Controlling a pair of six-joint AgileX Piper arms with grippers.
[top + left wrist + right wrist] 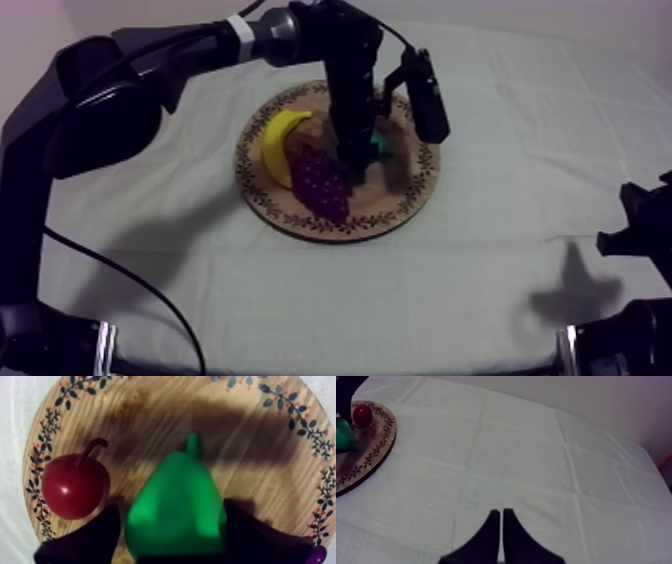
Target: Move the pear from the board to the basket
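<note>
Grasp step: my left hand (172, 510) is closing round the pear (175, 493), which sits on the wooden board (150, 421) beside the small red fruit (75, 492), so next I judge a straight lift is needed, clear of the grapes (322, 182).

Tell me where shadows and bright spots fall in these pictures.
Top view: the left arm throws a soft shadow on the cloth beside the wooden board. Left wrist view: a dark shadow band crosses the board beyond the pear; the small red fruit shows a bright glint. Right wrist view: cloth evenly lit.
</note>
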